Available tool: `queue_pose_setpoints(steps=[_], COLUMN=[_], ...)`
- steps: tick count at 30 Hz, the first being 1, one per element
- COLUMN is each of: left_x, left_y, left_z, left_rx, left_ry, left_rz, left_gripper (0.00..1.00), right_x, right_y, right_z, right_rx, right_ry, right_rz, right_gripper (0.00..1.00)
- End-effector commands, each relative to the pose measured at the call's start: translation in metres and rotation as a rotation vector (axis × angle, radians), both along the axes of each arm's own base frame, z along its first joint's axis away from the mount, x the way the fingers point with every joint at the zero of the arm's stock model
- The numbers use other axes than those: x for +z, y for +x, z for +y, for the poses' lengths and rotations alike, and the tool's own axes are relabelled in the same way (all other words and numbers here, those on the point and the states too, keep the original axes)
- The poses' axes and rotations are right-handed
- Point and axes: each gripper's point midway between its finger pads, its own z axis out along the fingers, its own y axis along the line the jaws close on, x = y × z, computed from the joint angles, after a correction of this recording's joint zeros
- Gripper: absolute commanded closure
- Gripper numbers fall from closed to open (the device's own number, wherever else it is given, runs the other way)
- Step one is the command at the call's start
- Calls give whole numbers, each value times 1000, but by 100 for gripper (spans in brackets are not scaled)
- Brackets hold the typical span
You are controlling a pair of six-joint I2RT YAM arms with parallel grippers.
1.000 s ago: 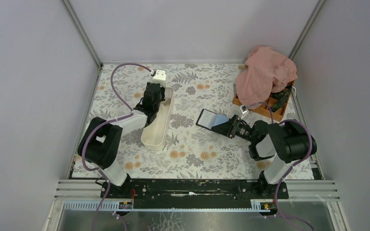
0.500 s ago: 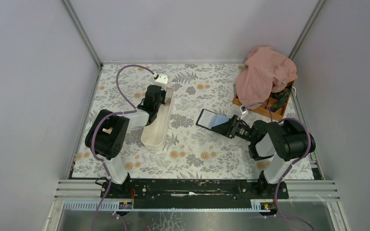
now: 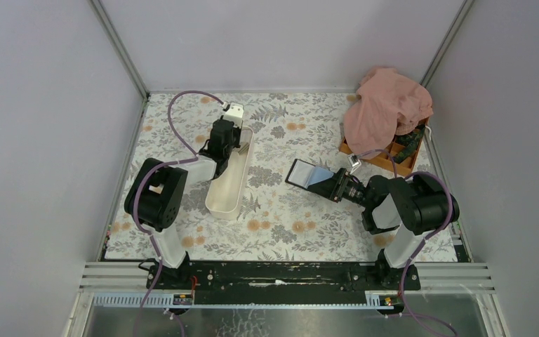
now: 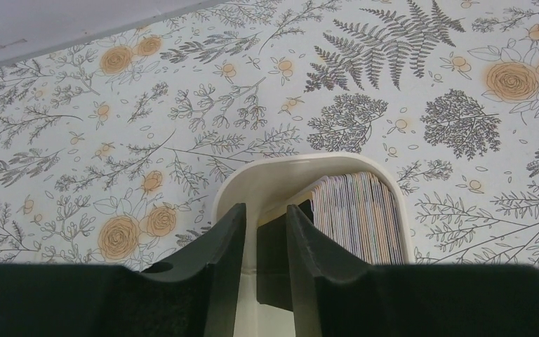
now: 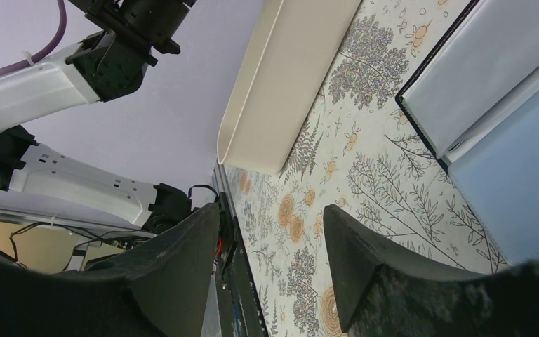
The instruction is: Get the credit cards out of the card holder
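Observation:
The card holder [image 3: 311,173] lies open on the flowered table, its glossy bluish-grey inner face [image 5: 491,105] up. My right gripper [image 3: 338,187] sits low at its right end, open, with only tablecloth between the tips [image 5: 272,210]. My left gripper [image 3: 224,142] hangs over the far end of the long white tray [image 3: 228,200]. Its jaws [image 4: 265,210] stand a little apart. Several credit cards [image 4: 361,210] stand on edge in that end of the tray. A black card [image 4: 272,260] leans beside them, beyond the fingers and showing through the gap.
A pink cloth [image 3: 386,109] drapes over the orange compartment box [image 3: 401,161] at the back right. Grey walls close in the table on three sides. The black mounting rail [image 3: 281,274] runs along the near edge.
My left jaws were shut and now stand a little apart over the tray's far end, and the left arm has shifted slightly. The right gripper and card holder have not moved.

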Motion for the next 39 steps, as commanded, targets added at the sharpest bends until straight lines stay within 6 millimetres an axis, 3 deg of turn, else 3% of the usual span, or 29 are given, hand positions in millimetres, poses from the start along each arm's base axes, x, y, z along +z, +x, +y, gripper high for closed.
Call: queue_pose_setpoints(steps=[1, 8, 13, 16, 19, 22, 24, 26, 27, 29, 31, 34, 39], left_x=[12, 35, 76, 97, 108, 109, 104, 92, 86, 68, 49, 24, -14], left_y=[8, 1, -21, -42, -68, -97, -115, -117, -116, -115, -113, -110, -89], left_z=[3, 1, -18, -48, -92, -142, -175, -192, -200, -214, -224, -238, -251], left_rx=[15, 13, -33, -102, -204, -316, -381, -408, -422, -454, -464, -488, -476], left_ry=[-5, -43, -97, -140, -204, -207, -204, -238, -257, -272, -280, -280, -260], left_rz=[-27, -70, -177, -214, -202, -190, -175, -133, -110, -45, 16, 87, 146], left_gripper=[63, 61, 61, 61, 61, 67, 77, 95, 100, 100, 100, 100, 100], right_x=[24, 25, 24, 25, 19, 1, -12, -27, -35, -41, -46, -50, -56], right_y=[3, 2, 4, 7, 14, 22, 30, 37, 39, 43, 42, 38, 37], right_z=[2, 2, 2, -1, -5, -15, -29, -50, -62, -83, -93, -93, -90], right_rx=[26, 29, 18, -16, -67, -139, -217, -319, -370, -454, -492, -485, -465], right_ry=[27, 27, 26, 23, -21, -140, -252, -388, -465, -569, -620, -624, -621], right_rz=[-138, -143, -139, -140, -137, -90, -68, -18, 15, 60, 92, 111, 122], right_gripper=[37, 37, 36, 36, 43, 71, 93, 100, 100, 100, 92, 82, 81])
